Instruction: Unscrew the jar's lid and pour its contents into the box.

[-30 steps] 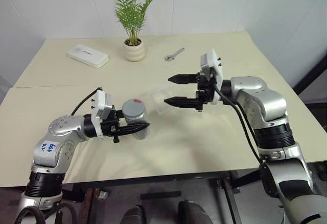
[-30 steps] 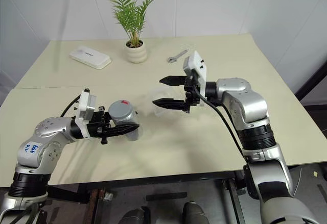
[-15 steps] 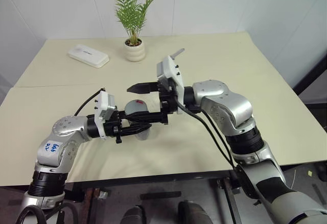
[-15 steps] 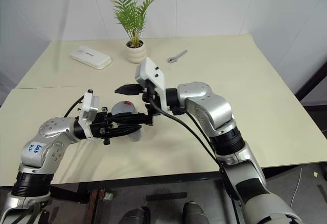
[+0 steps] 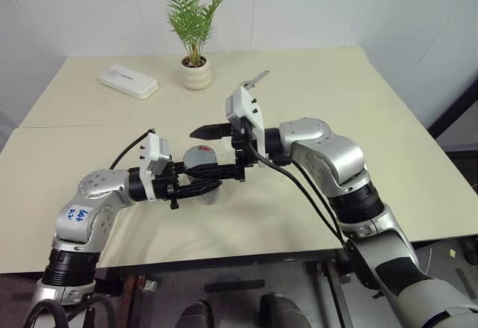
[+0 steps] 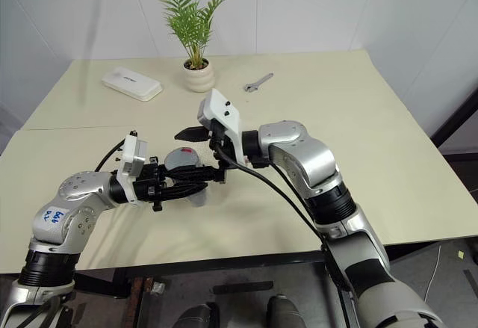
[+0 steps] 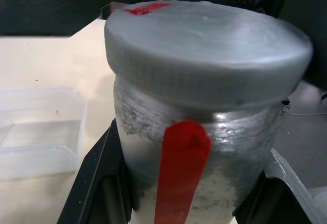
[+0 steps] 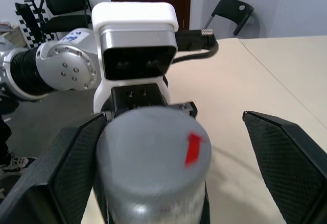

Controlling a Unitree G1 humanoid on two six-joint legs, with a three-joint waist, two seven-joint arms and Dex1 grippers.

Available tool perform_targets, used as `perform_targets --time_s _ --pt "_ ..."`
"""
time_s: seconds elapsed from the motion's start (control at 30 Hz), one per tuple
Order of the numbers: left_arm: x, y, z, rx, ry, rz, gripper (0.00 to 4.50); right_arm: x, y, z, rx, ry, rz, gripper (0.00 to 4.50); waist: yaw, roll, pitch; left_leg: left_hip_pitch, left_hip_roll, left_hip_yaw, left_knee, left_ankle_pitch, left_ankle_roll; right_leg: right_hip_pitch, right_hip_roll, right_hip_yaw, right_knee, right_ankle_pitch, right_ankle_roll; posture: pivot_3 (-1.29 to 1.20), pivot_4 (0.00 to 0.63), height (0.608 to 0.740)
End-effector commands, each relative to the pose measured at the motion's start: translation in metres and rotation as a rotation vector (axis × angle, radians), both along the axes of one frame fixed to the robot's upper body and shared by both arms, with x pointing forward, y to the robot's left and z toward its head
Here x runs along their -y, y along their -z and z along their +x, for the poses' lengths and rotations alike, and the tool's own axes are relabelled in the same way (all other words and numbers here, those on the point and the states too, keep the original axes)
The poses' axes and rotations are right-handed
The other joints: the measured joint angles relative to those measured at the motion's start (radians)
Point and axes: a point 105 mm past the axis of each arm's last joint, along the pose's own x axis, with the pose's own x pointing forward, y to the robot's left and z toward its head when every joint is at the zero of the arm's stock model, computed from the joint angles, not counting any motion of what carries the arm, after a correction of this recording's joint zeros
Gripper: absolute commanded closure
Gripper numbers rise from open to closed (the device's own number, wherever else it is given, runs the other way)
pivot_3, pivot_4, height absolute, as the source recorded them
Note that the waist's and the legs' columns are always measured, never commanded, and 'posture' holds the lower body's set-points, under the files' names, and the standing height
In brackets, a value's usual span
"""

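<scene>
My left gripper [image 5: 205, 183] is shut on the jar [image 7: 196, 168], holding it upright well above the table. The jar is small and clear, with a red label strip [image 7: 181, 170] down its side. The grey lid [image 8: 152, 155] with a red mark [image 8: 193, 149] sits on the jar. My right gripper [image 5: 214, 152] is open and points across at the lid, one finger [image 8: 69, 170] close beside it and the other finger [image 8: 286, 157] well clear. The clear box [image 7: 40, 132] lies on the table just beyond the jar. The contents cannot be made out through the jar's frosted wall.
A white plant pot [image 5: 196, 75] with a small palm stands at the back of the beige table [image 5: 388, 119]. Left of it lies a white rectangular case [image 5: 128, 81], and right of it a metal wrench [image 5: 255, 80]. The table's front edge runs just below my arms.
My right gripper has swung left from above the box to straddle the jar's lid, still open. The left gripper and jar have stayed put.
</scene>
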Motion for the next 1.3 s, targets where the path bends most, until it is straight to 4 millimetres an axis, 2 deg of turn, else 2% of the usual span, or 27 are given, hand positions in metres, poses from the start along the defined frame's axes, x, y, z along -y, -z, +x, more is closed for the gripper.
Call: perform_targets --time_s 0.03,0.6,0.7,0.77,0.87,1.0,1.3 --pt "0.0 -0.012 -0.003 0.068 0.018 -0.001 2.59 0.016 -0.015 0.008 0.04 0.047 0.028 0.02 0.0 0.0 0.0 0.0 0.0 0.0 0.0 0.0 0.0 0.0 0.0 0.0 0.0 0.0 0.0 0.0 0.15 0.74" --pt "-0.004 -0.009 -0.003 0.062 0.011 0.001 2.59 0.043 -0.017 0.017 0.017 0.077 0.027 0.02 0.0 0.0 0.0 0.0 0.0 0.0 0.0 0.0 0.0 0.0 0.001 0.0 0.0 0.0 0.0 0.0 0.15 0.74" --pt "-0.005 -0.008 -0.003 0.06 0.01 0.004 2.59 0.046 -0.019 0.012 0.007 0.046 0.04 0.02 0.001 0.0 0.0 0.0 0.0 0.0 0.0 0.0 0.0 0.0 0.001 0.0 0.0 0.0 0.0 0.0 0.15 0.74" --pt "-0.006 -0.008 -0.003 0.058 0.009 0.008 2.59 0.048 -0.021 0.0 -0.007 -0.031 0.046 0.02 0.001 0.0 0.0 0.0 0.0 0.0 0.0 0.0 0.0 0.0 0.001 0.0 0.0 0.0 0.0 0.0 0.15 0.74" --pt "-0.007 -0.007 -0.004 0.056 0.007 0.013 2.59 0.049 -0.022 -0.007 -0.023 -0.07 0.049 0.02 0.0 0.0 0.0 -0.001 0.0 0.0 0.0 0.0 0.0 0.0 0.001 0.0 0.0 0.0 0.0 0.0 0.15 0.74" --pt "-0.007 -0.007 -0.003 0.054 0.006 0.017 2.59 0.039 -0.027 -0.008 -0.021 -0.071 0.062 0.02 -0.001 0.0 0.0 0.0 0.001 0.0 0.001 0.0 0.0 0.0 0.001 0.0 0.001 0.0 0.0 0.0 0.15 0.74" --pt "-0.003 -0.006 -0.003 0.05 0.016 0.015 2.59 0.003 -0.017 -0.015 -0.026 -0.078 0.021 0.02 0.0 0.0 0.0 -0.001 0.002 0.0 0.001 0.0 -0.001 -0.001 0.002 0.001 0.001 0.0 0.0 0.0 0.15 0.74"
